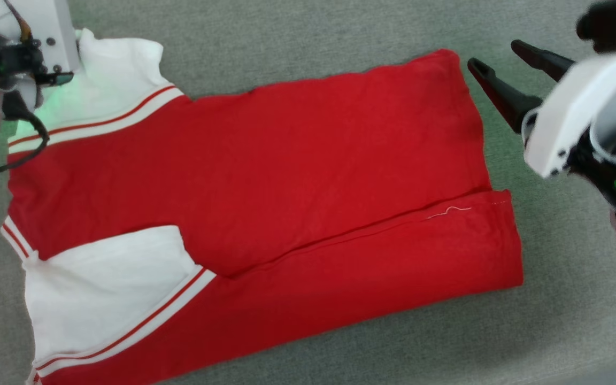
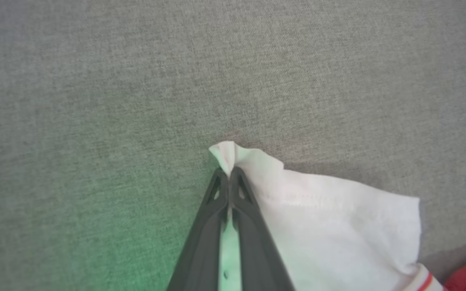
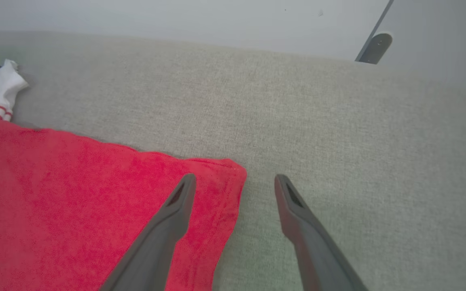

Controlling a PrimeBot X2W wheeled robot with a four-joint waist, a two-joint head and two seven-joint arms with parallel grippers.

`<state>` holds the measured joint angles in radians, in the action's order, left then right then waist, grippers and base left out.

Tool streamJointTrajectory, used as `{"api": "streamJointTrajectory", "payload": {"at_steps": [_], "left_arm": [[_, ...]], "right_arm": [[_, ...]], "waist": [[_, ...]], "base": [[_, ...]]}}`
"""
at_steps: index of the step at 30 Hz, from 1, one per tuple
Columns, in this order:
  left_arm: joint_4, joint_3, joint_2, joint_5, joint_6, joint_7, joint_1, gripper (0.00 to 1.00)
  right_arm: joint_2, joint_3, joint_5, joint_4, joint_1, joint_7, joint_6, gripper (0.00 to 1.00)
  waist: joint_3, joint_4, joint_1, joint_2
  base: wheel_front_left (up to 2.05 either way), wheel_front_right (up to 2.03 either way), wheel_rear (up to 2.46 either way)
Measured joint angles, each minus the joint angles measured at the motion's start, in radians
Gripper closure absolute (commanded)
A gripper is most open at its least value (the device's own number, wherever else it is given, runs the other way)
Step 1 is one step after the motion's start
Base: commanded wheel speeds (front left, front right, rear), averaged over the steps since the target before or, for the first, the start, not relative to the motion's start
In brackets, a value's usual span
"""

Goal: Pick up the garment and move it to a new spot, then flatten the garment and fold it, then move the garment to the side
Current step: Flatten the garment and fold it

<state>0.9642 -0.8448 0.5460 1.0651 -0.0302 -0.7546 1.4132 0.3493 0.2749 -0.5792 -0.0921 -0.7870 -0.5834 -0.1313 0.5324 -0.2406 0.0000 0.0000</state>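
Observation:
The garment (image 1: 265,187) lies spread on a grey fabric surface, plain red side up, its near long edge folded over the body. One white sleeve (image 1: 105,283) rests on the fold at the lower left. My left gripper (image 2: 229,171) is shut on the corner of the other white sleeve (image 2: 330,226) at the upper left; in the head view my wrist covers its fingers. My right gripper (image 1: 495,54) hangs open just beyond the garment's far right corner (image 3: 225,169), one finger over the red cloth and one over bare surface, holding nothing. The chest print is hidden.
Grey fabric surface (image 1: 313,43) surrounds the garment, with bare room beyond it and to the right. In the right wrist view the surface ends at a pale wall, where a dark slanted bar with a rounded foot (image 3: 374,44) stands.

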Motion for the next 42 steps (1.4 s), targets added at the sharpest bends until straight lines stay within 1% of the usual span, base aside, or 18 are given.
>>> {"api": "streamJointTrajectory", "payload": {"at_steps": [5,9,13,20,21,22,26,32,36,42], "left_arm": [[0.027,-0.001,-0.026,0.0,0.017,0.013,0.018,1.0],[0.049,-0.002,-0.045,0.001,0.031,0.025,0.031,1.0],[0.069,0.0,-0.062,0.007,0.041,0.036,0.041,1.0],[0.105,0.0,-0.087,0.008,0.065,0.056,0.059,1.0],[0.111,-0.001,-0.089,0.008,0.067,0.06,0.061,1.0],[0.118,0.0,-0.092,0.009,0.072,0.061,0.062,1.0],[0.138,0.004,-0.109,0.016,0.084,0.083,0.064,1.0],[0.16,0.014,-0.131,0.034,0.116,0.128,0.054,1.0],[0.165,0.018,-0.135,0.043,0.132,0.156,0.053,1.0],[0.148,0.017,-0.154,0.055,0.152,0.174,0.035,1.0]], "right_arm": [[-0.018,0.047,-0.039,-0.206,-0.131,-0.082,0.0,0.0],[-0.031,0.095,-0.057,-0.339,-0.207,-0.131,0.0,0.0],[-0.042,0.129,-0.084,-0.446,-0.252,-0.168,0.0,0.0],[-0.054,0.172,-0.118,-0.576,-0.33,-0.19,0.0,0.0],[-0.055,0.181,-0.126,-0.588,-0.341,-0.202,0.0,0.56],[-0.056,0.189,-0.138,-0.599,-0.351,-0.211,0.0,1.0],[-0.046,0.211,-0.161,-0.629,-0.372,-0.212,0.001,1.0],[-0.026,0.241,-0.19,-0.651,-0.368,-0.164,0.001,1.0],[0.002,0.274,-0.202,-0.647,-0.342,-0.119,0.001,1.0],[0.064,0.32,-0.222,-0.621,-0.286,-0.047,0.001,1.0]], "waist": [[0.009,0.017,0.0,0.0],[0.016,0.031,0.0,0.0],[0.021,0.044,0.0,0.0],[0.032,0.059,0.0,0.0],[0.033,0.061,0.0,0.0],[0.033,0.063,0.0,0.0],[0.03,0.074,0.0,0.0],[-0.001,0.093,0.0,0.0],[-0.034,0.108,0.0,0.0],[-0.097,0.141,0.0,0.0]], "base": [[0.0,0.0,0.0],[0.0,0.0,0.0],[0.0,0.0,0.0],[0.0,0.0,0.0],[0.0,0.0,0.0],[0.0,0.0,0.0],[0.0,0.0,0.0],[0.0,0.0,0.0],[0.0,0.0,0.0],[0.0,0.0,0.0]]}}
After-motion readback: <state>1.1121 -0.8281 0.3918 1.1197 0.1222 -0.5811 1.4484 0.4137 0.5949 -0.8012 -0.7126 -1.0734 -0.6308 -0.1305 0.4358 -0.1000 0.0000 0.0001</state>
